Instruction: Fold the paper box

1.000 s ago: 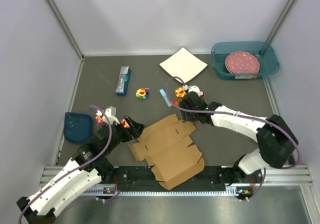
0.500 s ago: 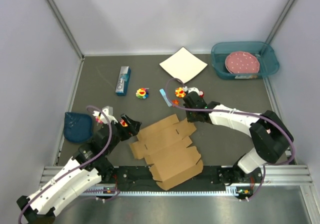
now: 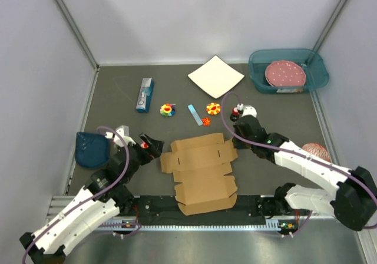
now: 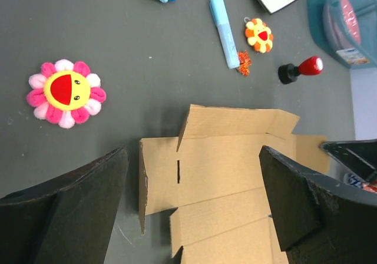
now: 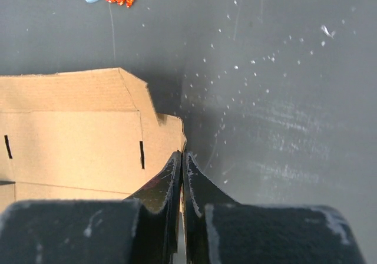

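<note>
The paper box (image 3: 203, 170) is a flat brown cardboard sheet with flaps and slots, lying in the near middle of the table. My right gripper (image 3: 235, 147) is at its right edge. In the right wrist view the fingers are pressed together (image 5: 183, 158) on the edge of the sheet's right flap (image 5: 162, 140). My left gripper (image 3: 154, 148) hovers just left of the sheet. In the left wrist view it stands wide open (image 4: 194, 217) with the cardboard (image 4: 235, 175) below and between its fingers, touching nothing.
Behind the box lie a blue tube (image 3: 194, 114), two flower toys (image 3: 168, 109) (image 3: 212, 108) and a blue carton (image 3: 145, 95). A white square sheet (image 3: 215, 76) and a teal bin (image 3: 315, 78) holding a pink plate sit at the back right. A dark blue bowl (image 3: 91, 149) is at the left. A pink flower toy (image 4: 66, 92) lies by my left gripper.
My right gripper closed on the box's right flap and swung right and nearer, turning the sheet so it lies squarer to the table edge. The left gripper stayed open beside it.
</note>
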You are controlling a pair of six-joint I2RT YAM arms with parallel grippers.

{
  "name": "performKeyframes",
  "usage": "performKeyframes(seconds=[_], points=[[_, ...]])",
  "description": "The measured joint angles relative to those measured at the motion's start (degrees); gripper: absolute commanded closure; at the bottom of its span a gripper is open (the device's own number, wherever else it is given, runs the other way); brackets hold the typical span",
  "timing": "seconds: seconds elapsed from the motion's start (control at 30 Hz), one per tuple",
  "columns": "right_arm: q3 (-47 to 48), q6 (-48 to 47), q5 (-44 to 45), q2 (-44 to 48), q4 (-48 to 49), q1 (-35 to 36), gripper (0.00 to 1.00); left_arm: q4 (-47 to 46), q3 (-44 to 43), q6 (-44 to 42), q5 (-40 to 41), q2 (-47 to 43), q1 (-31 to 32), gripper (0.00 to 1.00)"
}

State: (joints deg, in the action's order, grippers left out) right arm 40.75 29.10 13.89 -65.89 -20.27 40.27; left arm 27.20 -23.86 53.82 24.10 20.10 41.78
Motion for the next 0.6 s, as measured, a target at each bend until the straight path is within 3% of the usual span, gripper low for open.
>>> performKeyframes(seconds=[0.27,0.5,0.6], points=[[-8.76,8.81,1.84,13.20,-3.78,-0.44,1.00,-3.30,-0.35,-5.03,-4.68,14.86,0.00,0.04],[-11.98,14.03,3.21,22.47,-7.23,-1.36,1.00,-4.11,-5.75,-10.27,-10.62,30.56,0.00,0.05],[-11.98,14.56,3.39,23.96,-7.65,-1.53,1.00,-4.48,-6.62,-11.17,-11.87,32.92,0.00,0.13]])
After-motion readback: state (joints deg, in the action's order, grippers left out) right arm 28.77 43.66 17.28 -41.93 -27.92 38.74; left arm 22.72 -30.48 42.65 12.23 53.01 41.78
